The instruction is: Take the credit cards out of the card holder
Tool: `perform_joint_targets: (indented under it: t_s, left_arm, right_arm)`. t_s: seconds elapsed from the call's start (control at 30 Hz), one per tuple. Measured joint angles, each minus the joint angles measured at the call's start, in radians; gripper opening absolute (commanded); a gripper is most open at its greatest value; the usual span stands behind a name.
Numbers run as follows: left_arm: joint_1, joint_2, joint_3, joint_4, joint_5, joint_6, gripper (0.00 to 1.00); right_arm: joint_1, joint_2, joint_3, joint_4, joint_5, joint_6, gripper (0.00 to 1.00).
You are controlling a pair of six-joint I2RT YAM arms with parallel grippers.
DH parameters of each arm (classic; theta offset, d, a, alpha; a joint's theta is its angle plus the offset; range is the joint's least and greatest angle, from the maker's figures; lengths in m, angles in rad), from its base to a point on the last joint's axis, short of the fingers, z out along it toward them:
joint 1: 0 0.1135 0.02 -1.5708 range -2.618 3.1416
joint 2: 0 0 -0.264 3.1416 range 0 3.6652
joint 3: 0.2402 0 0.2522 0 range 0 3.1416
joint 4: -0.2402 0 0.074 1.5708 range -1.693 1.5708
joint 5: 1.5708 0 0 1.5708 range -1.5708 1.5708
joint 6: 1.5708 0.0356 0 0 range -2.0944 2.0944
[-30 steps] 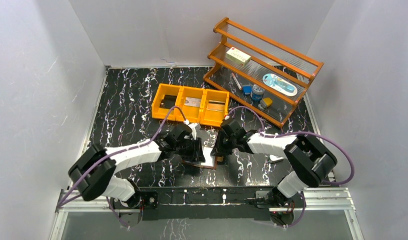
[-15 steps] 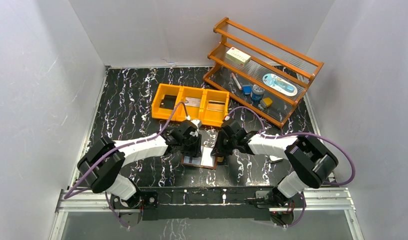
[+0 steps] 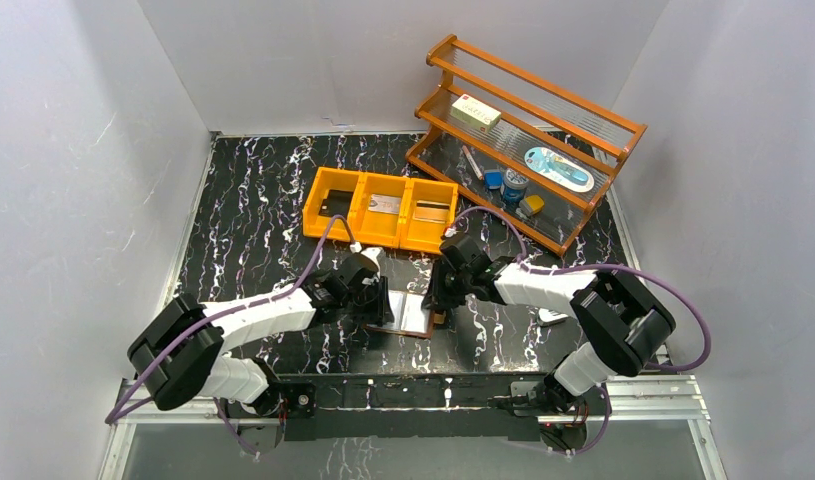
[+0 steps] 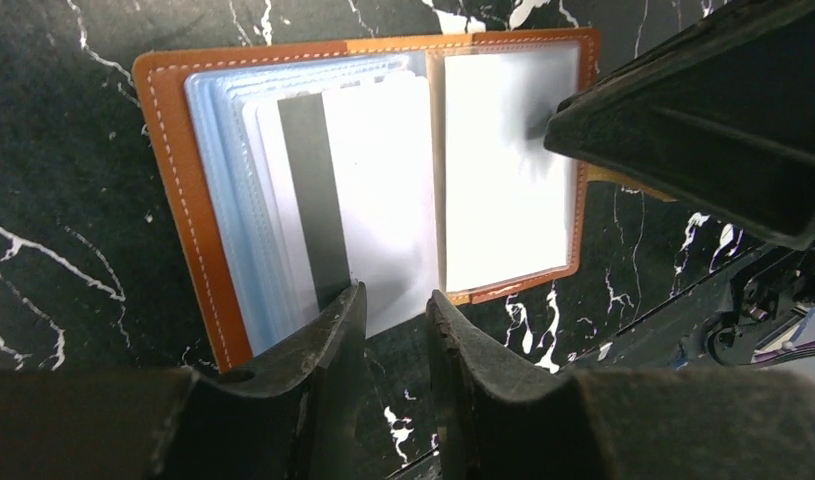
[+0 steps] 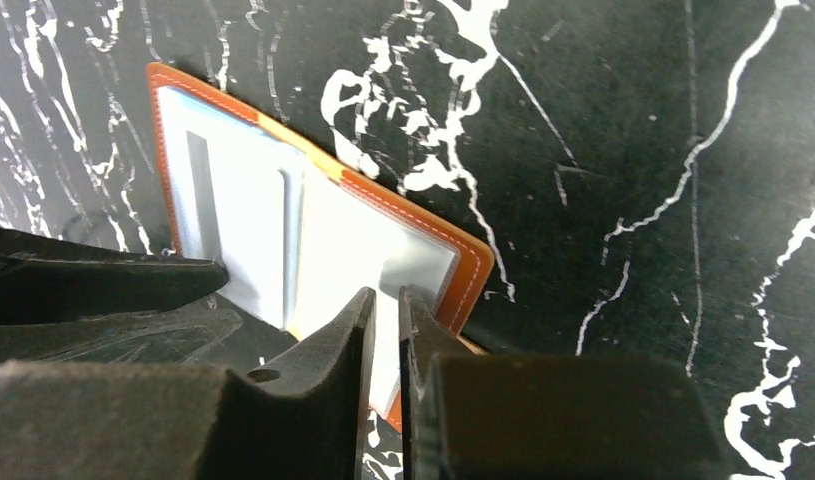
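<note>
On the black, white-veined marble bench (image 3: 253, 200), just short of the orange three-compartment plastic bin (image 3: 309, 215), the small brown leather card holder (image 4: 173, 180) lies opened flat between our two arms. Its pale blue-clear sleeves fan out on the leaf nearer the left arm. A white plastic card with a black stripe (image 4: 363, 190) juts from them. The left fingers (image 4: 393, 300) stand a narrow gap apart at the card's protruding edge, gripping nothing yet. The right fingers (image 5: 386, 300) are all but closed and bear down on the opposite leaf. We judge the card light, stiff and slick. We would pinch that exposed edge while the light holder stays pinned.
</note>
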Motion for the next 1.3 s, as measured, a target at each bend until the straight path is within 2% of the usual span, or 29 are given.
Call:
perform_joint_targets:
  t_s: [0.2, 0.6, 1.0, 1.3]
  left_arm:
    - [0.000, -0.015, 0.023, -0.072, -0.017, 0.024, 0.31]
    - [0.000, -0.014, 0.100, -0.178, -0.103, 0.089, 0.34]
    - [0.012, -0.006, 0.100, -0.183, -0.116, 0.098, 0.36]
    - [0.049, 0.025, 0.100, -0.146, -0.046, 0.127, 0.36]
  right_arm:
    - [0.000, 0.000, 0.050, -0.007, -0.062, -0.022, 0.27]
    - [0.009, 0.042, 0.064, 0.088, -0.190, 0.023, 0.30]
    - [0.025, 0.106, 0.124, 0.085, -0.192, 0.063, 0.31]
    - [0.026, 0.224, 0.122, 0.145, -0.224, 0.132, 0.31]
